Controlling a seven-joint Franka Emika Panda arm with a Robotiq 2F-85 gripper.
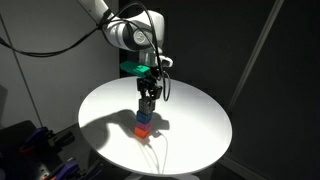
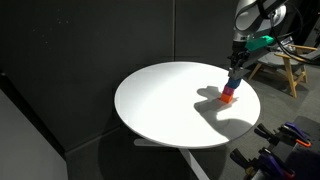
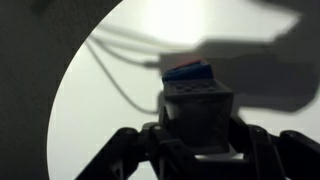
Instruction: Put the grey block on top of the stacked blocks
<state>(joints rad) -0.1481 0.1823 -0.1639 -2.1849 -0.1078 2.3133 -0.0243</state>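
In the wrist view the grey block (image 3: 197,112) sits between my gripper's fingers (image 3: 198,140), which are shut on it. Just beyond it I see the blue top of the stacked blocks (image 3: 186,71). In both exterior views the gripper (image 1: 147,103) (image 2: 233,82) hangs directly over the stack, blue above orange-red (image 1: 144,126) (image 2: 228,96), on the round white table (image 1: 190,120) (image 2: 160,100). The grey block can be made out in the exterior views. It touches the blue cube.
The stack stands near the table's edge in an exterior view (image 2: 245,105). Thin shadows of cables (image 3: 115,75) lie across the tabletop near the stack. A wooden armchair (image 2: 290,65) stands beyond the table. Dark curtains surround the scene.
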